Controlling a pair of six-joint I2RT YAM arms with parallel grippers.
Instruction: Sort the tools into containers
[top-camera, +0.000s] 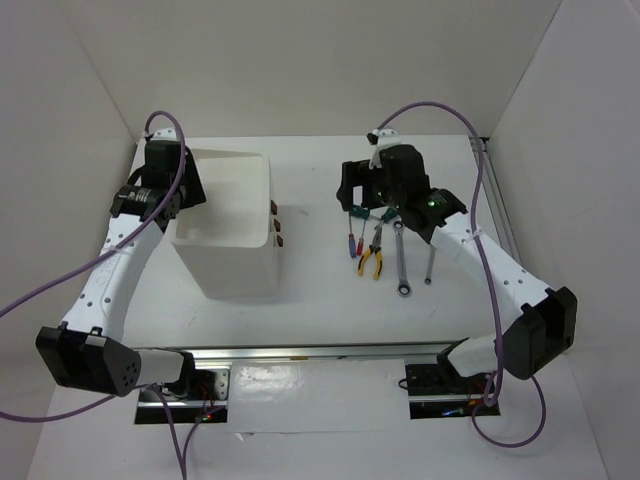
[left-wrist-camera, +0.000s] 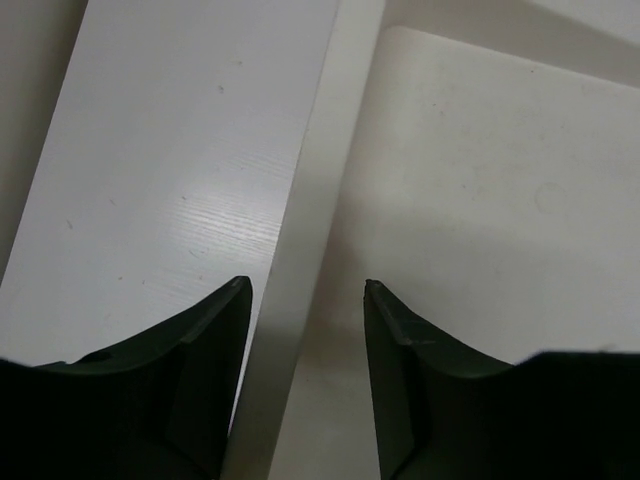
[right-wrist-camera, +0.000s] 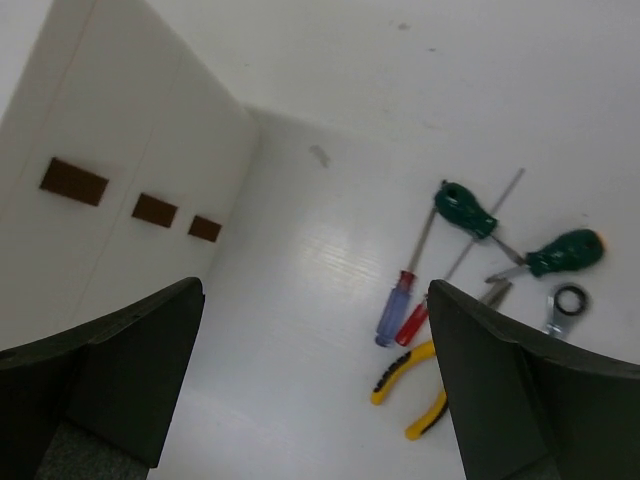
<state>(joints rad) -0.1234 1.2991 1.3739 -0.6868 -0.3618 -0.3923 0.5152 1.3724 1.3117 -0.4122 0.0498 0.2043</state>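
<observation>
The white box unit stands at the left, its deep top bin open and three dark brown drawer handles on its right face. My left gripper straddles the bin's left wall and is closing on it. The tools lie in a cluster right of the box: two green-handled screwdrivers, a blue-handled screwdriver beside a red-handled one, yellow-and-black pliers and two silver wrenches. My right gripper hovers open above the table near them, holding nothing.
White walls close in the table on the left, back and right. A metal rail runs along the right edge. Purple cables loop from both arms. The box's drawer face fills the left of the right wrist view.
</observation>
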